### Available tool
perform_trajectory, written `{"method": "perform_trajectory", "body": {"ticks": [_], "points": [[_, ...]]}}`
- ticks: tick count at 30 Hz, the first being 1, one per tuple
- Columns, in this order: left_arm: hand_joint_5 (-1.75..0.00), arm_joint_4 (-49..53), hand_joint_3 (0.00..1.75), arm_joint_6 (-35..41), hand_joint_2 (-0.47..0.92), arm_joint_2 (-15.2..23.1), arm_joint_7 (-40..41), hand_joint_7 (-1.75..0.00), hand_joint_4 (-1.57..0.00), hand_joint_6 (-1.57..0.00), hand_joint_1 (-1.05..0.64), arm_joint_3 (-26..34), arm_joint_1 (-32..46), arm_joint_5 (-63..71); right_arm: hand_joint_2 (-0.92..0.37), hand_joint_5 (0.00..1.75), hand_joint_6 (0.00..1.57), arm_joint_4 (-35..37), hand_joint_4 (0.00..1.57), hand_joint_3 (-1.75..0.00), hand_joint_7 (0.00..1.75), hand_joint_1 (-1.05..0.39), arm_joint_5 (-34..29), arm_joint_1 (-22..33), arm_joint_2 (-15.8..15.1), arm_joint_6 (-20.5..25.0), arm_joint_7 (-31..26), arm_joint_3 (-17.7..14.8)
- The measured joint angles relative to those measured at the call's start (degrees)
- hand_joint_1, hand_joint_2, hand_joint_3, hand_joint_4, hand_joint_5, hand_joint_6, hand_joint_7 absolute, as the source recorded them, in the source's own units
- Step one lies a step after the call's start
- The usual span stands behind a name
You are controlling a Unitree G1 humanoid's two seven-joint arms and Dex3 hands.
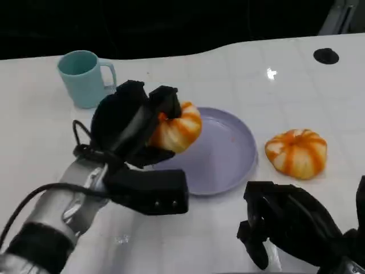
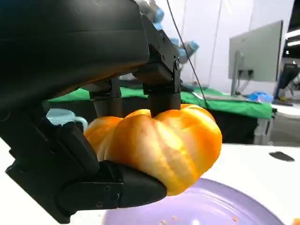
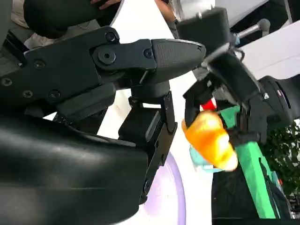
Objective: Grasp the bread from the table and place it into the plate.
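Observation:
My left hand (image 1: 134,123) grips an orange-and-white striped bread (image 1: 181,128) and holds it just above the left rim of the lavender plate (image 1: 228,154). In the left wrist view the bread (image 2: 164,145) sits between the black fingers (image 2: 159,89) and the thumb below it, with the plate (image 2: 211,206) underneath. A second striped bread (image 1: 296,151) lies on the table to the right of the plate. My right hand (image 1: 288,222) hovers low near the table's front edge, holding nothing. The right wrist view shows the held bread (image 3: 211,140) beyond its own fingers (image 3: 159,126).
A teal mug (image 1: 85,77) stands at the back left, close behind my left hand. A small black disc (image 1: 325,55) lies at the far right rear. The white table's curved rear edge (image 1: 228,45) meets a dark background.

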Motion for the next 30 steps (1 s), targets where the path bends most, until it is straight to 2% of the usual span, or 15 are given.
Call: {"method": "perform_trajectory", "body": {"ticks": [3,8,11,12,13,14,15,16,17,19,22,30], "points": [[-1.75,6.3,1.26,-2.1,0.42,-2.2,0.0,-1.74,-0.97,-0.78,-0.22,-1.0,-3.3,-1.2,-0.92,1.57,1.11,-0.4,1.29,-0.36,1.50,-0.92,0.1,0.2,-0.1,0.0,0.1,0.1],[-1.75,15.3,1.30,-5.3,0.43,-5.3,0.2,-1.75,-0.96,-0.78,-0.23,-1.7,-7.9,-2.6,-0.92,1.57,1.11,-1.3,1.29,-0.37,1.50,-0.91,0.3,0.4,-0.1,0.1,0.3,0.1],[-1.75,18.1,1.00,-6.2,0.52,-6.3,-1.7,-1.35,-0.82,-0.78,-0.24,-2.0,-9.2,-4.0,-0.92,1.57,1.11,-1.6,1.29,-0.37,1.50,-0.92,0.3,0.5,-0.1,0.1,0.3,0.3],[-1.53,18.4,0.81,-6.2,0.57,-6.3,-2.9,-1.06,-0.77,-0.77,-0.25,-2.0,-9.5,-4.4,-0.92,1.57,1.11,-1.6,1.29,-0.38,1.51,-0.92,0.3,0.6,-0.1,0.1,0.3,0.4],[-1.33,18.6,0.52,-6.2,0.70,-6.3,-4.3,-0.65,-0.73,-0.79,-0.29,-2.0,-9.6,-4.8,-0.92,1.57,1.11,-1.6,1.29,-0.38,1.51,-0.91,0.3,0.7,-0.1,0.1,0.3,0.4],[-1.26,18.7,0.35,-6.0,0.78,-6.4,-6.1,-0.44,-0.71,-0.83,-0.30,-2.0,-9.8,-5.6,-0.92,1.57,1.11,-1.6,1.29,-0.38,1.51,-0.91,0.3,0.7,-0.1,0.1,0.3,0.4],[-1.15,18.7,0.23,-5.8,0.83,-6.4,-7.7,-0.28,-0.66,-0.79,-0.32,-2.0,-9.9,-6.2,-0.92,1.57,1.11,-1.7,1.29,-0.38,1.51,-0.91,0.3,0.7,-0.1,0.1,0.3,0.4],[-0.90,18.7,0.14,-5.6,0.88,-6.3,-9.1,-0.13,-0.56,-0.72,-0.37,-2.1,-9.9,-6.6,-0.92,1.57,1.11,-1.7,1.29,-0.38,1.50,-0.91,0.3,0.7,-0.1,0.1,0.3,0.4],[-0.73,18.6,0.11,-5.4,0.90,-6.3,-10.1,-0.07,-0.52,-0.66,-0.41,-2.3,-10.0,-6.6,-0.92,1.57,1.11,-1.7,1.29,-0.37,1.50,-0.91,0.4,0.7,-0.1,0.1,0.3,0.4],[-0.54,17.9,0.12,-4.9,0.92,-5.8,-12.0,-0.01,-0.44,-0.55,-0.50,-3.0,-9.9,-6.5,-0.92,1.56,1.11,-1.7,1.29,-0.36,1.49,-0.91,0.6,0.7,-0.1,0.1,0.3,0.4],[-0.45,15.3,0.15,-3.8,0.92,-4.7,-14.1,0.00,-0.36,-0.47,-0.56,-3.8,-9.9,-6.1,-0.92,1.56,1.11,-1.9,1.29,-0.36,1.49,-0.91,1.0,0.8,0.0,0.2,0.3,0.4],[-0.39,9.2,0.17,-3.1,0.92,-1.5,-18.3,0.00,-0.30,-0.45,-0.64,-4.9,-8.7,-5.7,-0.92,1.55,1.11,-1.9,1.29,-0.36,1.48,-0.90,1.1,0.8,0.0,0.3,0.2,0.4]]}}
